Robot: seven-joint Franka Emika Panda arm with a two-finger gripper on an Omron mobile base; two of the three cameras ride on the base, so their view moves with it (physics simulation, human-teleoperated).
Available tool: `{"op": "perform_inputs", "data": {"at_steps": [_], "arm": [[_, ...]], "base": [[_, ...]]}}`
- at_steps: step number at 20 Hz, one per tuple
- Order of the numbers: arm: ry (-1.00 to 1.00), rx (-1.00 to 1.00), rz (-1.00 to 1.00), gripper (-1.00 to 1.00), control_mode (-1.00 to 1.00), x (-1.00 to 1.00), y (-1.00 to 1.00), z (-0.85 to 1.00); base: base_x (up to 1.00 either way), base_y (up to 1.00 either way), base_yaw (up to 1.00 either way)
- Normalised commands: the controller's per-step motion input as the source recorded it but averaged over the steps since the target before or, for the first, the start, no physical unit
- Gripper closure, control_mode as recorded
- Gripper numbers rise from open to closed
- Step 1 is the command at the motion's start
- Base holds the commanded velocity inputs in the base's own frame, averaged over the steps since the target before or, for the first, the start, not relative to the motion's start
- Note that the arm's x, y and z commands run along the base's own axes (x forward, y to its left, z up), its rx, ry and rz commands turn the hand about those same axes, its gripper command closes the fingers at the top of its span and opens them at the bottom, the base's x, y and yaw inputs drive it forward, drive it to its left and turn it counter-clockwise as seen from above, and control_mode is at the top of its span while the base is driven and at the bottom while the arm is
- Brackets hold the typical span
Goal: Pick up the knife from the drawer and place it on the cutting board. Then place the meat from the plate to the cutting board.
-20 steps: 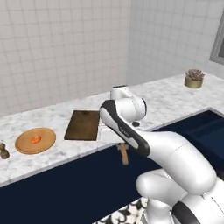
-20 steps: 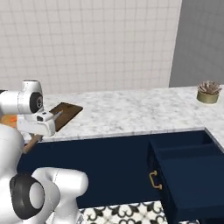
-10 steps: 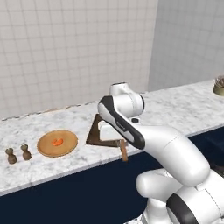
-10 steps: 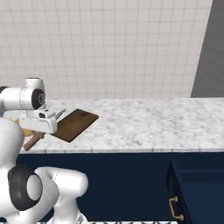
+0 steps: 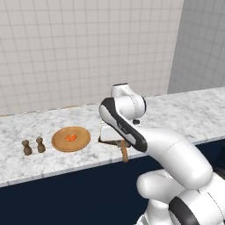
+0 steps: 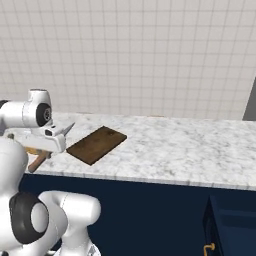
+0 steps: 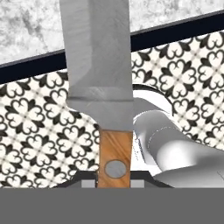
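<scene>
My gripper [image 6: 48, 144] is shut on the knife and holds it just above the counter's front edge, left of the cutting board [image 6: 97, 144], a dark brown rectangle. The silver blade [image 6: 67, 129] points up toward the board and the wooden handle [image 6: 37, 163] hangs out past the counter edge. In the hand view the knife [image 7: 98, 65] runs up the middle, with patterned floor below it. The round tan plate [image 5: 70, 139] lies to the left of my hand, with the small orange-red meat [image 5: 70, 137] on it. The knife handle [image 5: 124, 152] shows under my arm. A corner of the navy drawer [image 6: 231, 224] is at the lower right.
Two small brown shakers [image 5: 33, 146] stand left of the plate. The marble counter [image 6: 190, 150] stretches right of the board, backed by a tiled wall. A brass handle [image 6: 209, 247] sits on the drawer front.
Both base views have swung along the counter with the base: the drawer has slid to the right edge, and plate and board have come nearer the middle. The knife stays in my shut gripper.
</scene>
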Motion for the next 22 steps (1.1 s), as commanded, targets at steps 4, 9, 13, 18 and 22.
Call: {"op": "perform_inputs", "data": {"at_steps": [4, 9, 13, 18, 22], "arm": [[0.11, 0.02, -0.12, 1.0, -1.0, 1.0, -0.34, 0.02], [0.19, -0.01, -0.05, 1.0, -1.0, 1.0, -0.61, -0.12], [0.02, -0.11, 0.0, 1.0, -1.0, 1.0, -0.47, -0.43], [0.0, -0.09, 0.01, 1.0, -1.0, 0.99, -0.02, -0.49], [-0.01, -0.02, 0.0, 1.0, -1.0, 0.64, -0.14, -0.68]], "base": [[0.0, 0.0, 0.0], [0.0, 0.0, 0.0], [0.0, 0.0, 0.0], [0.0, 0.0, 0.0], [0.0, 0.0, 0.0]]}}
